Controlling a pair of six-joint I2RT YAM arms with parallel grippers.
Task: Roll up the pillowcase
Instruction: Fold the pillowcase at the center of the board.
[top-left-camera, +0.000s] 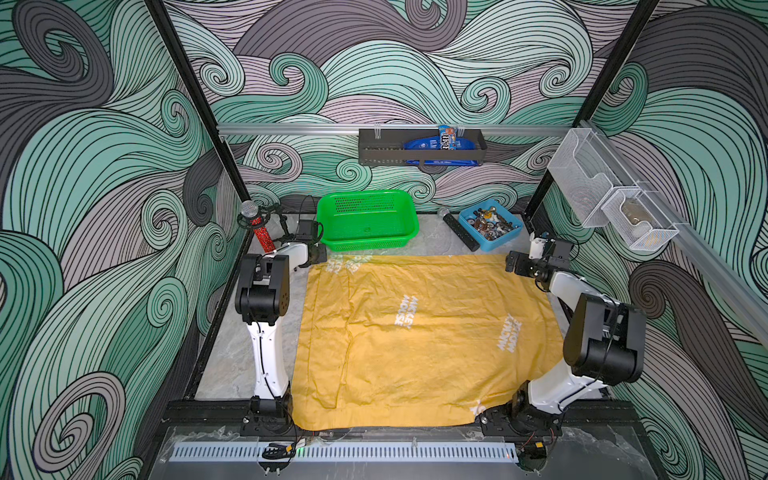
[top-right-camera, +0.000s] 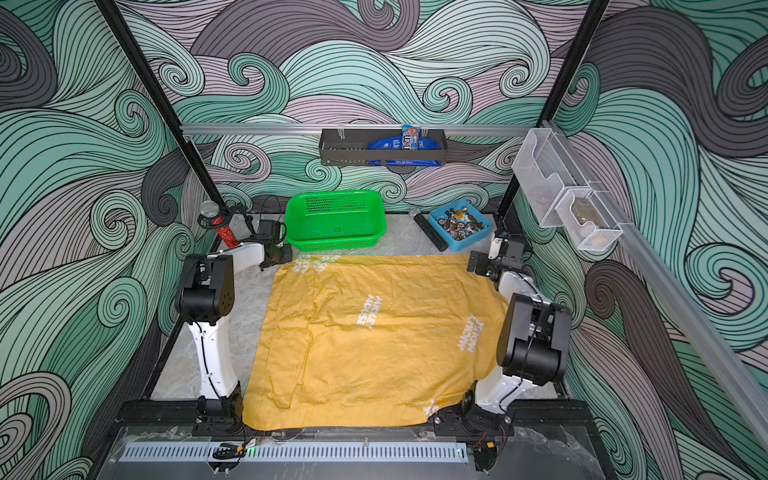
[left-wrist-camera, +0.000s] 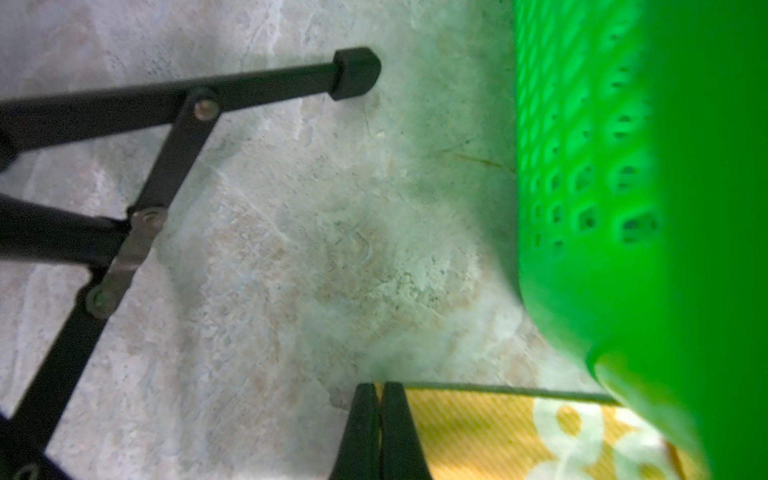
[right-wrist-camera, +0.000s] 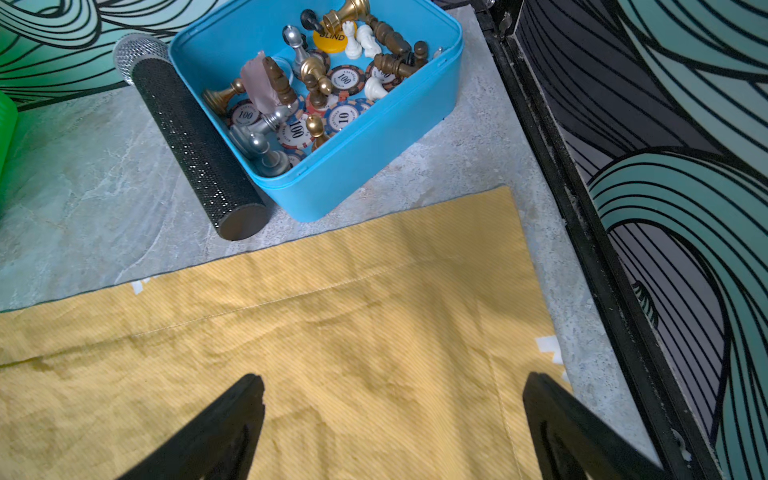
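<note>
Left jaws pinching pillowcase (left-wrist-camera: 478, 436) corner, plain only in wrist view

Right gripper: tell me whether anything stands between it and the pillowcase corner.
Nothing visible does. The right gripper hangs open directly over the far corner of the pillowcase, with only bare cloth showing between its jaws. The blue box and the black microphone lie beyond the cloth's edge, out of the way down.

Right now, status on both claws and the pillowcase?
Left claw shut on pillowcase, far corner. Right claw open over the other far corner. Cloth flat, unrolled. Green basket crowds left claw; microphone, blue box just past far edge.
</note>
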